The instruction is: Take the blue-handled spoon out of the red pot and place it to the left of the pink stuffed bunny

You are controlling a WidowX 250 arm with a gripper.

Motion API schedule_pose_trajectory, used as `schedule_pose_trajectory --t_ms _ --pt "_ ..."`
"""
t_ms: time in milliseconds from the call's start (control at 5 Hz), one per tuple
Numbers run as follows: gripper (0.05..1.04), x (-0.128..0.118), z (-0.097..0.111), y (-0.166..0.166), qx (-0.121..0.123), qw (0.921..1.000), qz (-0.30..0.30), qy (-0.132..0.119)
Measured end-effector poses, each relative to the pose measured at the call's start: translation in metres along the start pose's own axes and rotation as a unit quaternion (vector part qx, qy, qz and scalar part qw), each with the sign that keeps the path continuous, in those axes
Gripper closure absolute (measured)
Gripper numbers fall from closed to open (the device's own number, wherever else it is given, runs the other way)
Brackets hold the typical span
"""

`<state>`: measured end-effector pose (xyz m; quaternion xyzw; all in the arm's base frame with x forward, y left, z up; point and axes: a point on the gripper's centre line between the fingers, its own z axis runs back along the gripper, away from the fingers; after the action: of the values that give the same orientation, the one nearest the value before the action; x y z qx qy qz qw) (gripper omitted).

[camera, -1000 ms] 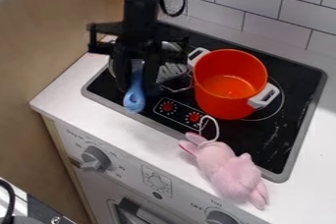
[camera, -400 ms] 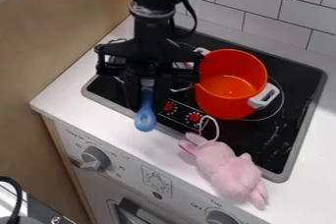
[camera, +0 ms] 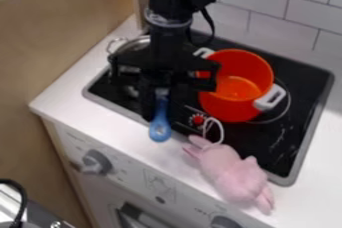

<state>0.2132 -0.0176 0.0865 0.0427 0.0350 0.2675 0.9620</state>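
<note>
The black gripper (camera: 160, 114) hangs over the front left part of the stove top, shut on a blue utensil (camera: 160, 127). The utensil's rounded end with a small hole points down over the stove's front edge. To the gripper's right stands an orange-red pot (camera: 235, 86) with white handles. A pink plush rabbit (camera: 234, 172) with a white cord loop lies on the counter's front edge, lower right of the gripper. Behind the gripper at the left, a metal pan or lid (camera: 133, 44) is partly hidden by the arm.
The black stove top (camera: 284, 137) has a grey rim and red knobs near its front. White counter (camera: 73, 89) surrounds it, with a wooden panel (camera: 63, 37) at left and a white tiled wall (camera: 280, 12) behind. Grey oven knobs are on the front.
The gripper has moved right and toward the front edge, carrying the blue utensil with it. More of the metal pan or lid behind it shows. The pot and the plush rabbit have stayed put.
</note>
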Motion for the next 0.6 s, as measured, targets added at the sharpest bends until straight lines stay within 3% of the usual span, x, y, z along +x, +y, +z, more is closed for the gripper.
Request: schedule_pose_trajectory --t_ms 600 --pt "0.764 -0.0018 -0.0134 0.0059 -0.005 0.9999 -0.014 0.0"
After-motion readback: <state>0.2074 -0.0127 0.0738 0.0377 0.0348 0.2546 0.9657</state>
